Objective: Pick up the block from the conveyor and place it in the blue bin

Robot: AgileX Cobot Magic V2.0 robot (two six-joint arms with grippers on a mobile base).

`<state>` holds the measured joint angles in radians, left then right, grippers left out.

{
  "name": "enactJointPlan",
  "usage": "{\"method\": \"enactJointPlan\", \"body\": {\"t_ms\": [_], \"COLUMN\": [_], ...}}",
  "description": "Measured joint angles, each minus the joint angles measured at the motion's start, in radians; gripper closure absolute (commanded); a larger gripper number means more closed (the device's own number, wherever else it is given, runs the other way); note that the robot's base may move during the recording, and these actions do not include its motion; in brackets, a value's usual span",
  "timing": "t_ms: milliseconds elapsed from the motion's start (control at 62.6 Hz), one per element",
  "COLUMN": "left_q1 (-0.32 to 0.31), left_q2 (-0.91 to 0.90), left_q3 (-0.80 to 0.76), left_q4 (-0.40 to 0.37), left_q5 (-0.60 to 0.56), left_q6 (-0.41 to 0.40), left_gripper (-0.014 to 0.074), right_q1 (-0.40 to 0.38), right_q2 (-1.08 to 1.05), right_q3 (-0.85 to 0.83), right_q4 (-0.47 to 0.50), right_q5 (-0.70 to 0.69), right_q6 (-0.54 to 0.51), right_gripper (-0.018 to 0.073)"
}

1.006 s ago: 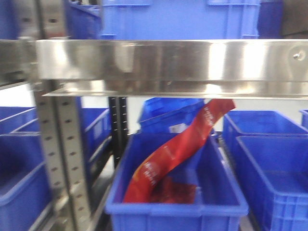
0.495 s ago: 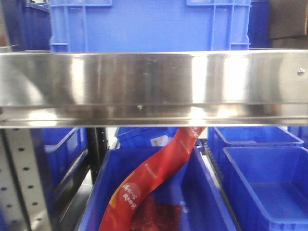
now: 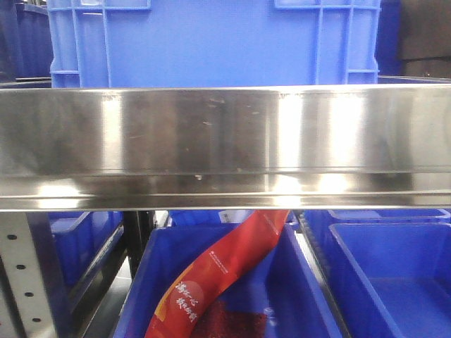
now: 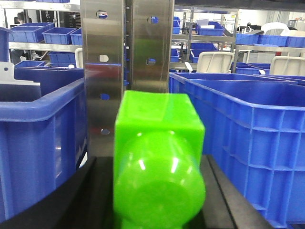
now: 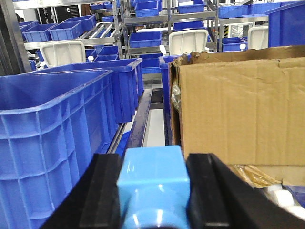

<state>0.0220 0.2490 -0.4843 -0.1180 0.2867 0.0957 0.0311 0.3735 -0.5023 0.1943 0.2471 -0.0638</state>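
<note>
My left gripper [image 4: 157, 164] is shut on a bright green block [image 4: 159, 119], which fills the middle of the left wrist view between the black fingers [image 4: 95, 191]. A light blue block [image 5: 151, 174] sits clamped in my right gripper [image 5: 151, 164], black fingers [image 5: 102, 191] on both sides. Blue bins stand close by: one on the left gripper's right [image 4: 248, 129], one on its left [image 4: 38, 138], and one left of the right gripper [image 5: 52, 129]. The conveyor is out of view. Neither gripper appears in the front view.
A wide steel shelf rail [image 3: 225, 144] crosses the front view, with a blue crate [image 3: 211, 42] above and a blue bin [image 3: 299, 282] holding a red packet [image 3: 218, 274] below. A perforated steel post [image 4: 126, 62] stands just ahead of the green block. A cardboard box [image 5: 238, 109] is right of the right gripper.
In the front view the steel rail has sunk lower and grown larger, and the perforated post has slid off to the left. The red packet's bin now shows less.
</note>
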Motion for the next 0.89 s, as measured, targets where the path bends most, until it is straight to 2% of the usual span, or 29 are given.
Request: {"method": "enactJointPlan", "body": {"t_ms": [894], "left_q1": [0.000], "left_q2": [0.000], "left_q3": [0.000], "left_q4": [-0.001], "left_q5": [0.000], "left_q6": [0.000], "left_gripper": [0.0708], "right_q1": [0.000], "right_q2": [0.000], "right_q3": [0.000], "right_q4": [0.000], "right_q5": [0.000], "right_q6": [0.000], "right_gripper": [0.0713]}}
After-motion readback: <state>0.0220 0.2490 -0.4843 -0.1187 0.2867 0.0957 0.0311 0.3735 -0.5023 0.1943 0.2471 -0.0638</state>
